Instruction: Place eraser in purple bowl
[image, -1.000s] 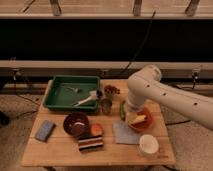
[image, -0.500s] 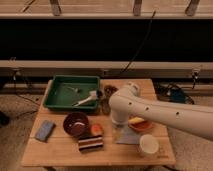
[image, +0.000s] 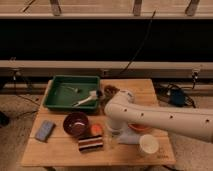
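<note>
The eraser, a small block with dark, white and reddish-brown stripes, lies near the table's front edge. The purple bowl stands just behind and left of it, and looks empty. My white arm reaches in from the right and bends down over the table's middle. The gripper hangs below the wrist, just right of the eraser and the small orange lump, close above the tabletop.
A green tray holding a white utensil sits at the back left. A blue-grey sponge lies at the far left. A white cup stands front right. The orange bowl is mostly hidden behind my arm. A dark object sits beside the tray.
My arm has swung left and lowered from over the orange bowl towards the front middle of the table, ending beside the eraser. The objects have not moved.
</note>
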